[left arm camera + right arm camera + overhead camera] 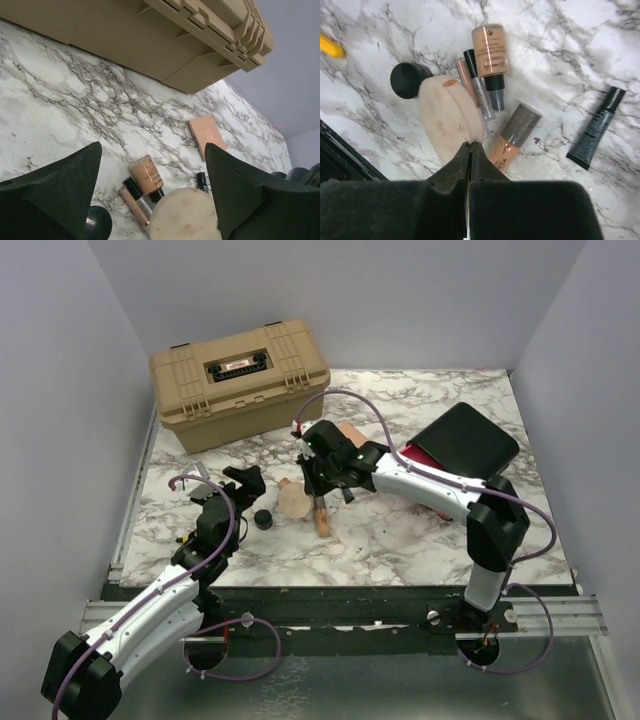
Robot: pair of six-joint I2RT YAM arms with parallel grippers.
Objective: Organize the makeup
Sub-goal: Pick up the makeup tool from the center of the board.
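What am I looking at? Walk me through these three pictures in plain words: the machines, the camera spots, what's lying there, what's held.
Two robot arms are bolted at the near edge of a marble table. The overhead picture looks down from behind them. The other two come from cameras on each arm's wrist, so the dark shapes at the bottom are that arm's own claw.

At the back stands a closed tan case, and to the right lies a black pouch. In the middle lies makeup: a black round jar, two foundation bottles, a slim tube, a black tube and a flat square compact.

The left claw is open and empty. The right claw is shut on the edge of a round peach puff, holding it up.
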